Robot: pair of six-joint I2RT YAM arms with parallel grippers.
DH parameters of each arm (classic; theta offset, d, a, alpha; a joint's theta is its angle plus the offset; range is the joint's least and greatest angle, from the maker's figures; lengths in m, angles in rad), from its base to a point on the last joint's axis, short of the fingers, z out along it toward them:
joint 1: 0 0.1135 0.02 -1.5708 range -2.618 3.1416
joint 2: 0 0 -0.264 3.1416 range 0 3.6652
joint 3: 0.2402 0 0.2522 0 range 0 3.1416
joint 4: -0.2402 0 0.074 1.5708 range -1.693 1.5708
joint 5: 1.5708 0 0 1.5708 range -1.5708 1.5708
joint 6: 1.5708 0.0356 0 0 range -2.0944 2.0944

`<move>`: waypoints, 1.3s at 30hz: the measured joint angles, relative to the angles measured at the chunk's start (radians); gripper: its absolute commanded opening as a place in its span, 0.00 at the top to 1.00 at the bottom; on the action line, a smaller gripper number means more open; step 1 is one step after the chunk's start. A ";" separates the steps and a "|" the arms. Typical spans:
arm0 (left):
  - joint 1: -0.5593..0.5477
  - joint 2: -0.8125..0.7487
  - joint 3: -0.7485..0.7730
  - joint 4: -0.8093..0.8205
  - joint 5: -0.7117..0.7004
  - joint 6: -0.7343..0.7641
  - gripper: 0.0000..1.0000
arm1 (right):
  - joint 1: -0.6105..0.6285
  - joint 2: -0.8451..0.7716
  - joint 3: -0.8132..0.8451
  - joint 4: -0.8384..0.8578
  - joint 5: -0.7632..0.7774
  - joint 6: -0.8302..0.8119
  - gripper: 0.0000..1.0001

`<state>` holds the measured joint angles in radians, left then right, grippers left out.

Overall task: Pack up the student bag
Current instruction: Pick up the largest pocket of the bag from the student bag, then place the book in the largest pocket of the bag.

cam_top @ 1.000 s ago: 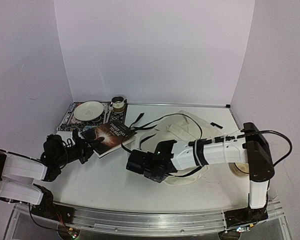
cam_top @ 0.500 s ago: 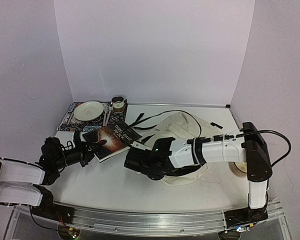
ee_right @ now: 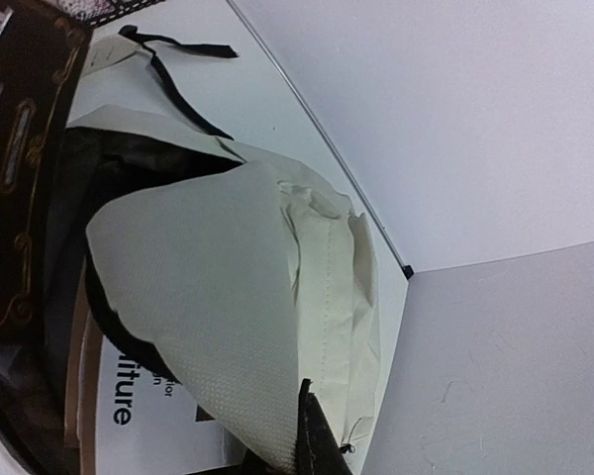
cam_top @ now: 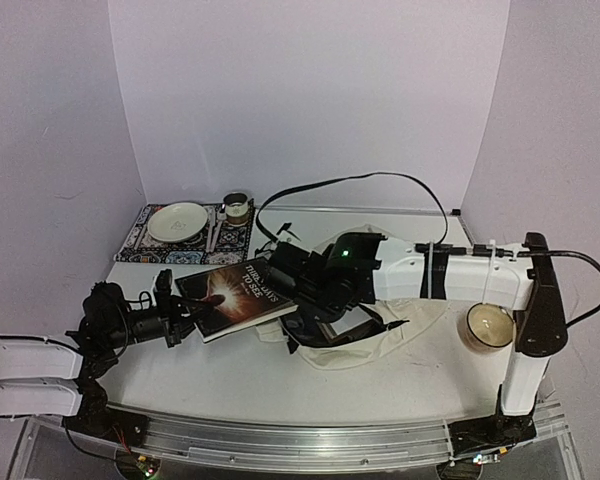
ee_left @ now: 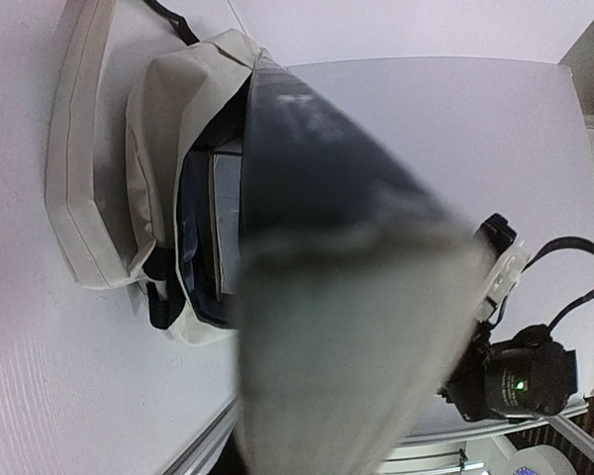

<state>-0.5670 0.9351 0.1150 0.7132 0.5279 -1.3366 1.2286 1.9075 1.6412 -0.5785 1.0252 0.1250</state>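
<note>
On the left of the surface (cam_top: pixel 210 375), our left claw (cam_top: pixel 185 313) clamps the near edge of a dark book (cam_top: pixel 242 293), which is tilted toward the bag. Further right, our right claw (ee_right: pixel 308 438) pinches a cream flap of the student bag (cam_top: pixel 385 340). The bag lies mid-surface with its mouth held open, and a white printed item (ee_right: pixel 144 396) lies inside.

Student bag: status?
Left fingers shut on book, aimed at bag mouth. Right fingers pinch bag open. Printed item inside; entry looks clear.
</note>
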 measured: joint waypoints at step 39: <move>-0.301 0.331 0.313 -0.075 -0.125 0.082 1.00 | -0.016 -0.079 0.002 0.123 -0.243 0.060 1.00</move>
<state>-0.8680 1.2659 0.4278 0.6385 0.4025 -1.2543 1.2129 1.8284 1.6429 -0.4551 0.7821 0.1853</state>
